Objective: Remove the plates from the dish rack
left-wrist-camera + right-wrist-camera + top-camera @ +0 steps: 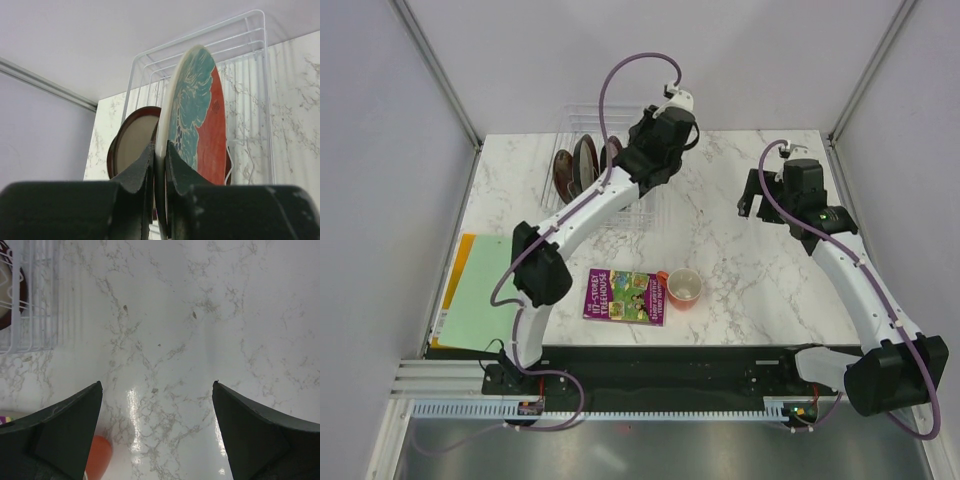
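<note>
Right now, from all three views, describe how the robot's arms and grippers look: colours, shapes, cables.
The left arm and right arm have white tubular links between bulky black joint housings. A thin purple cable loops along each. The left gripper and right gripper have dark, wedge-shaped fingers tapering to points. A small green light shows on the right arm.

Left arm (pixel 610 190) hides part of the dish rack (pixel 572 118) from above; right wrist view crops what seems a cup (pixel 100 462).
</note>
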